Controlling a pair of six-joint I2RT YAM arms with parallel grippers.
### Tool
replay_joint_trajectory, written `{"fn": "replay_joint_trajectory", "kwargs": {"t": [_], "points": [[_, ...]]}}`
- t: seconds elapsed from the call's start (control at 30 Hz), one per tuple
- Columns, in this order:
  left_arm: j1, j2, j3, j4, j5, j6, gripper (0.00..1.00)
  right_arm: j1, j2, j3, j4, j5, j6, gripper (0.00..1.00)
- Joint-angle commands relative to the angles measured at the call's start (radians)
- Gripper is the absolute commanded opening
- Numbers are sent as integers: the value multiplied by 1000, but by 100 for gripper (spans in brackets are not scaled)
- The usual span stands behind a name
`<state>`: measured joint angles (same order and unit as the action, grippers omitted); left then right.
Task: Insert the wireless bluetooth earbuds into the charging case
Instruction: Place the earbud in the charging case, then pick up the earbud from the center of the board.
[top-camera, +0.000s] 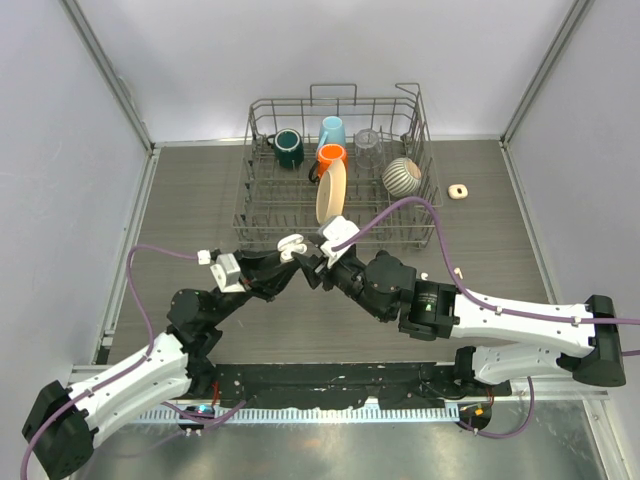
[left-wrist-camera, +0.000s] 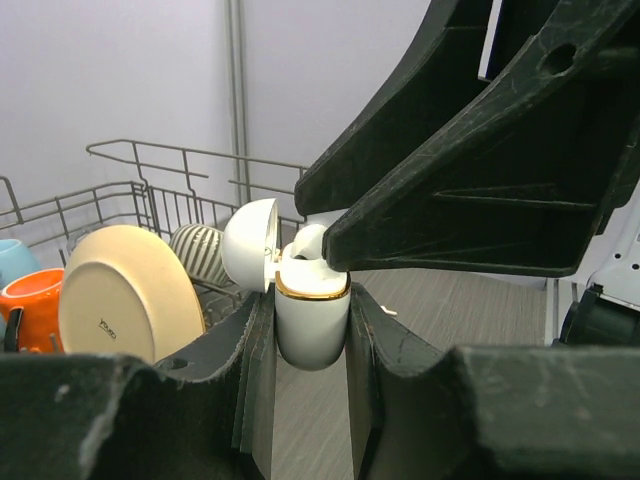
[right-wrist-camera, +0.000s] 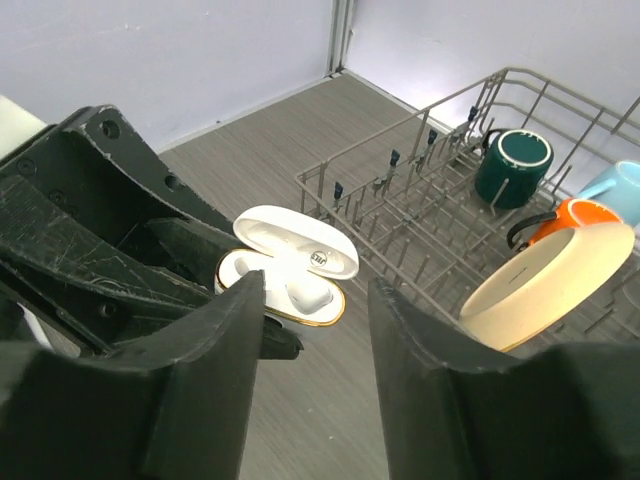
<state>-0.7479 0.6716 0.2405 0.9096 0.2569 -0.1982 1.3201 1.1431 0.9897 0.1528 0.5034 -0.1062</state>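
Top external view: a grey wood-grain table (top-camera: 200, 200) carries a grey wire dish rack (top-camera: 275, 195) of thin rods with upright tines. Its near rim lies just beyond the two grippers, which meet above bare tabletop. Open table spreads to either side of them and back towards the arm bases.

In the rack, beyond the fingertips, stand a round cream matte plate (top-camera: 330, 192) on edge, a ribbed striped bowl (top-camera: 402, 176), a dark green mug (top-camera: 289, 148), a light blue mug (top-camera: 332, 130) and an orange mug (top-camera: 332, 154).

Left wrist view: the left gripper (left-wrist-camera: 312, 335), with scuffed black plastic fingers, is clamped on the lower body of the white glossy oval plastic charging case (right-wrist-camera: 290, 268). The case stands upright, a thin gold band around its mouth. Its domed lid is hinged open and tipped away from the right gripper, and the mouth faces up.

Right wrist view: the right gripper (right-wrist-camera: 315, 300) reaches in level from the side to the mouth of the case, its fingers spread with a clear gap and nothing pinched between them. The long axis of the case runs across that gap.

One small white smooth plastic earbud (right-wrist-camera: 307, 291) sits in the case, in the socket at the gap between the right gripper's fingers.
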Motion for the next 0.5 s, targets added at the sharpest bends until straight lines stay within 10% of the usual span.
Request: {"fn": "replay_joint_trajectory", "kwargs": {"t": [0.0, 0.13, 0.47], "points": [[4, -20, 14, 115, -21, 14, 0, 5, -23, 21, 16, 44, 46, 63], [2, -27, 6, 107, -22, 14, 0, 4, -66, -5, 99, 113, 95, 81], [2, -35, -3, 106, -21, 3, 0, -64, -223, 9, 10, 438, 310, 86]]}}
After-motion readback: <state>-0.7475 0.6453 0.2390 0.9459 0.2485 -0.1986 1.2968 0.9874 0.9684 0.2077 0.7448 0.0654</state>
